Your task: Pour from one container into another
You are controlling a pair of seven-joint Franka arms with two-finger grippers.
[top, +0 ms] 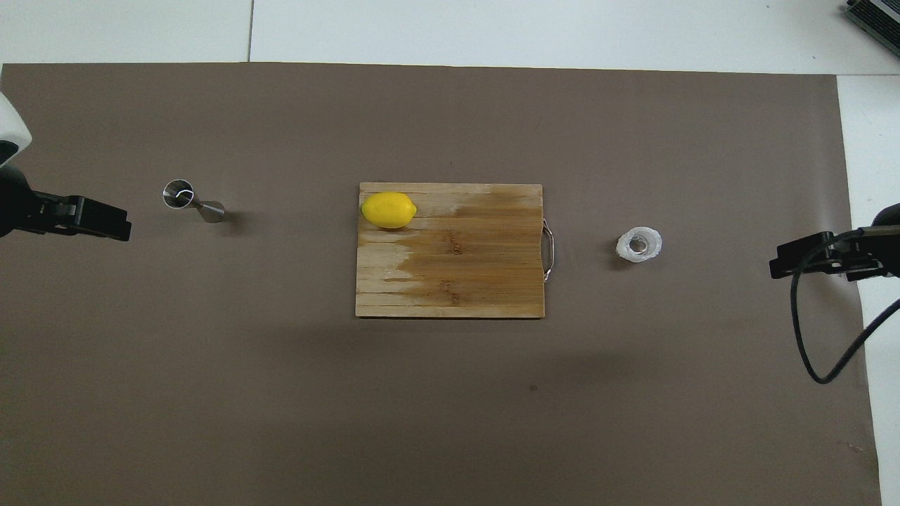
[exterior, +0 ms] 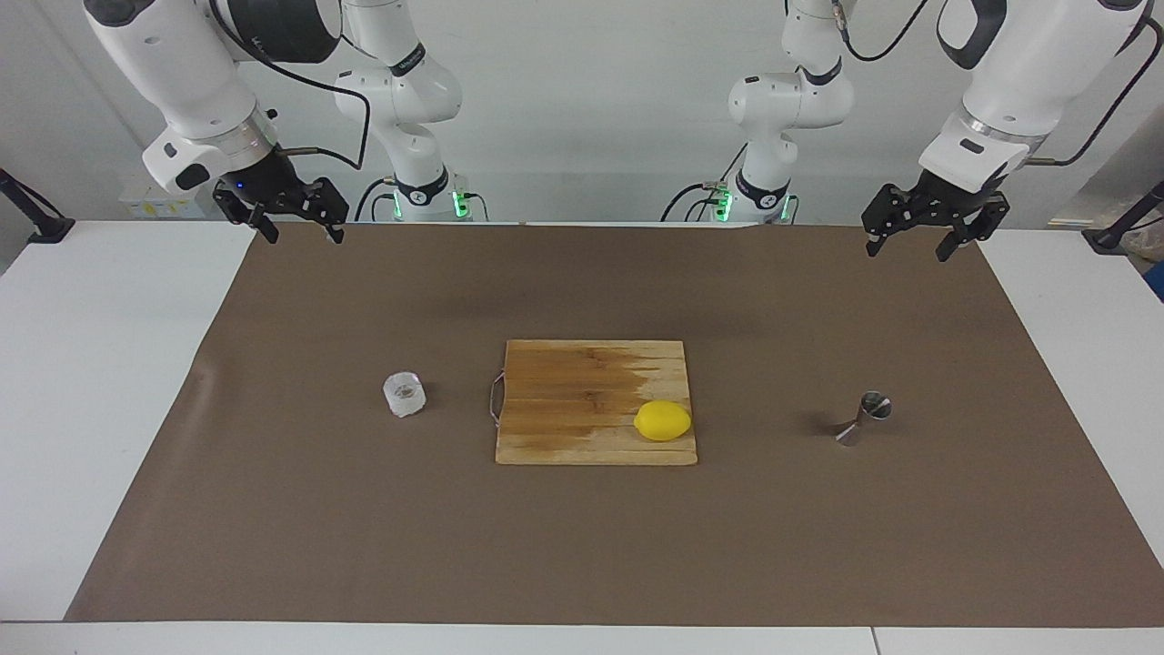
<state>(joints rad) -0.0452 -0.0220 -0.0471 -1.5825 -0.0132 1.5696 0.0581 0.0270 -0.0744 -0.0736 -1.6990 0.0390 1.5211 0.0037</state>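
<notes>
A: Where do the two containers stand?

B: The glass tumbler [exterior: 406, 394] sits upright on the brown mat [exterior: 582, 546], toward the right arm's end of the table. The steel jigger [exterior: 864, 418] stands on the same mat toward the left arm's end, well apart from the tumbler. In the facing view it looks tilted, its wider mouth up.

A: What lies between them?

B: A wooden cutting board [exterior: 573, 400], in the middle of the mat, with a thin metal handle [exterior: 496, 400] on the edge facing the tumbler. Part of the board looks darker than the rest. A yellow lemon [exterior: 663, 420] rests on the board, at the corner farther from the robots and toward the jigger.

A: And the arms?

B: Both wait, raised. The left gripper [exterior: 917, 244] hangs over the mat about midway between front and back, at the left arm's end of the table, its fingers spread and holding nothing. The right gripper [exterior: 300, 232] hangs over the mat's corresponding part at the right arm's end, likewise spread and empty.

A: Does either touch a container?

B: No. From overhead the left gripper [top: 105, 221] shows beside the jigger [top: 190, 200] and the right gripper [top: 794, 260] beside the tumbler [top: 639, 244], yet the facing view shows both up in the air, clear of them.
</notes>
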